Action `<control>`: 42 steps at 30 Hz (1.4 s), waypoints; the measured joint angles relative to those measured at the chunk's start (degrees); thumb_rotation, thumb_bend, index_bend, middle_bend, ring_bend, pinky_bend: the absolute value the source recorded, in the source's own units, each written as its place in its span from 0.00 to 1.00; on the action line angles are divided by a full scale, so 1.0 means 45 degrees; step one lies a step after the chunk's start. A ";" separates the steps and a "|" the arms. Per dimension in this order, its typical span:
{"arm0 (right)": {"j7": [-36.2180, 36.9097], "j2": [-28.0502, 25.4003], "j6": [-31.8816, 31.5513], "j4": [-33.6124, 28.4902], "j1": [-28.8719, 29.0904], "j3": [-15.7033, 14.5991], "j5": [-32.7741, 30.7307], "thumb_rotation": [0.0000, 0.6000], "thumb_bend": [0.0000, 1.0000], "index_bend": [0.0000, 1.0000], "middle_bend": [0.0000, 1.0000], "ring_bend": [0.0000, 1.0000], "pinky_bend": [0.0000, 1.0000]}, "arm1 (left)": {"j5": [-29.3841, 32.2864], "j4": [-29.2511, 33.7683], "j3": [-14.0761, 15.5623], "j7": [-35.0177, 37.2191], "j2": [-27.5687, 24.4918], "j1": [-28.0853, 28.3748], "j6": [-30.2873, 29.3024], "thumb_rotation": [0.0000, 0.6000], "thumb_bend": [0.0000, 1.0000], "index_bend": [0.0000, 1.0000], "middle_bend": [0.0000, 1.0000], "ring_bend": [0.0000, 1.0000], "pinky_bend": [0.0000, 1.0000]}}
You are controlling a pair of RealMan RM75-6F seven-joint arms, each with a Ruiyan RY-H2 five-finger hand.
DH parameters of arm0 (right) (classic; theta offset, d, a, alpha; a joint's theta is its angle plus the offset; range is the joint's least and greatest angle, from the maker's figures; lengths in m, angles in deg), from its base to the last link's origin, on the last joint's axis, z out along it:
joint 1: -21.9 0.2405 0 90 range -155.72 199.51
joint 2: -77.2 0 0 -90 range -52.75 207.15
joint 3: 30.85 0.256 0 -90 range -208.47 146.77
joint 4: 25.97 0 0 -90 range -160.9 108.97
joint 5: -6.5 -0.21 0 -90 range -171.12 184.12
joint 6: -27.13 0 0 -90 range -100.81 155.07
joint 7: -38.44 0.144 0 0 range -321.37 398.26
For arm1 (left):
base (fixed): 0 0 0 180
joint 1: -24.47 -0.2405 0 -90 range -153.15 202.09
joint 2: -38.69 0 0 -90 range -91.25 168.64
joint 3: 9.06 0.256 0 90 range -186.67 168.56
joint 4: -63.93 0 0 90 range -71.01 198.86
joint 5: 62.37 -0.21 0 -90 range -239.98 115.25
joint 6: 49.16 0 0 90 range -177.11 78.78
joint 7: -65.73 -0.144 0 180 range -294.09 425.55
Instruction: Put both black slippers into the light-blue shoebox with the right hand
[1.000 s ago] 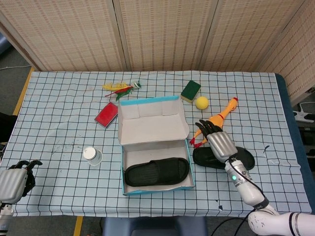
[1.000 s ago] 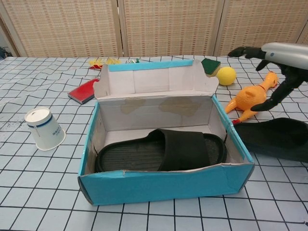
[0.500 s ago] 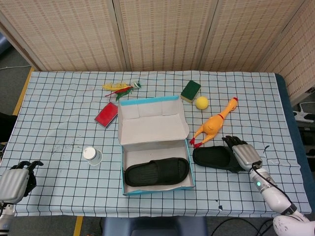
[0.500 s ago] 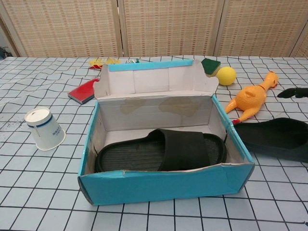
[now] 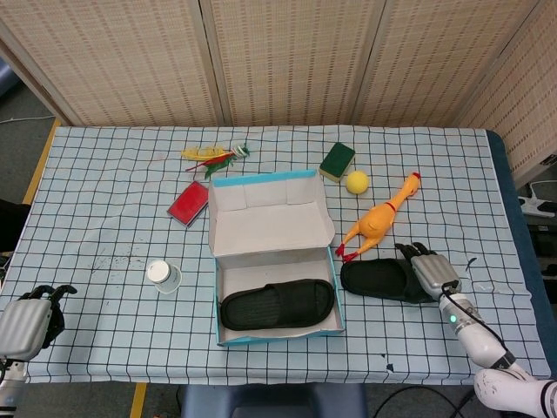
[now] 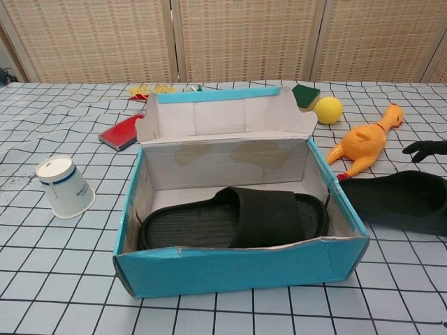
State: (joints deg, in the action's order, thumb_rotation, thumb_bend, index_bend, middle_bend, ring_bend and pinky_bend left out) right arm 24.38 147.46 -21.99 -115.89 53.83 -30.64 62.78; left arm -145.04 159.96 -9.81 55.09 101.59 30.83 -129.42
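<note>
The light-blue shoebox (image 5: 215, 292) (image 6: 237, 269) stands open at the table's front middle, lid flap up at the back. One black slipper (image 5: 277, 305) (image 6: 237, 220) lies flat inside it. The other black slipper (image 5: 381, 279) (image 6: 401, 201) lies on the table just right of the box. My right hand (image 5: 432, 271) hovers over that slipper's right end with its fingers apart; in the chest view its dark fingertips (image 6: 424, 148) show a little above the slipper, not touching it. My left hand (image 5: 26, 322) hovers at the front left corner and holds nothing.
A rubber chicken (image 5: 380, 219) (image 6: 363, 143) lies just behind the loose slipper. A yellow ball (image 5: 357, 181), a green sponge (image 5: 337, 160), a red block (image 5: 188, 203) and feathers (image 5: 213, 156) sit behind the box. An upside-down paper cup (image 5: 161, 274) (image 6: 64, 185) stands to its left.
My right hand has moved from above the slipper's left end near the chicken to its right end and come down lower. Slippers, box and left hand stay put.
</note>
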 measured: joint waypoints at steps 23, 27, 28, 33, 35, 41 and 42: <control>-0.0068 0.0440 0.0384 0.0595 0.0059 0.0034 0.0069 1.00 0.06 0.23 0.30 0.16 0.36 | -0.0039 0.0001 0.0024 -0.0034 0.0008 0.0000 -0.0026 1.00 0.41 0.34 0.30 0.30 0.46; -0.0367 0.0535 0.0004 0.0657 -0.0046 0.0007 0.0127 1.00 0.06 0.35 0.39 0.25 0.44 | -0.0029 0.0001 0.0022 -0.0043 0.0011 0.0002 -0.0022 1.00 0.41 0.34 0.30 0.30 0.46; -0.0448 0.0556 -0.0077 0.0668 -0.0069 0.0002 0.0129 1.00 0.06 0.37 0.42 0.28 0.47 | -0.0033 0.0004 0.0024 -0.0043 0.0012 0.0003 -0.0022 1.00 0.41 0.34 0.30 0.30 0.46; -0.0754 0.0577 -0.0487 0.0563 -0.0214 0.0002 0.0116 1.00 0.06 0.44 0.48 0.35 0.53 | -0.0040 0.0019 0.0037 -0.0067 0.0010 0.0002 -0.0019 1.00 0.41 0.34 0.30 0.30 0.46; -0.0783 0.0496 -0.0683 0.0396 -0.0280 0.0011 0.0209 1.00 0.06 0.46 0.48 0.36 0.54 | -0.0031 0.0022 0.0032 -0.0057 0.0006 0.0000 -0.0022 1.00 0.41 0.34 0.30 0.30 0.46; -0.1419 0.0165 -0.2362 -0.0397 -0.0712 0.0002 0.0931 1.00 0.06 0.48 0.49 0.37 0.55 | -0.0021 0.0023 0.0029 -0.0055 0.0005 -0.0003 -0.0026 1.00 0.41 0.34 0.30 0.30 0.46; -0.1791 0.0154 -0.2972 -0.0555 -0.0850 0.0001 0.1108 1.00 0.06 0.48 0.49 0.37 0.55 | -0.0024 0.0028 0.0035 -0.0073 0.0006 -0.0002 -0.0022 1.00 0.41 0.34 0.30 0.30 0.46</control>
State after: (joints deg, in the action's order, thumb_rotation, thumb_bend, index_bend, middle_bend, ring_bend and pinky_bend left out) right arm 16.32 148.15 -35.36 -118.39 50.00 -30.64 67.76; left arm -145.15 160.09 -9.65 54.76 101.61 30.82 -129.51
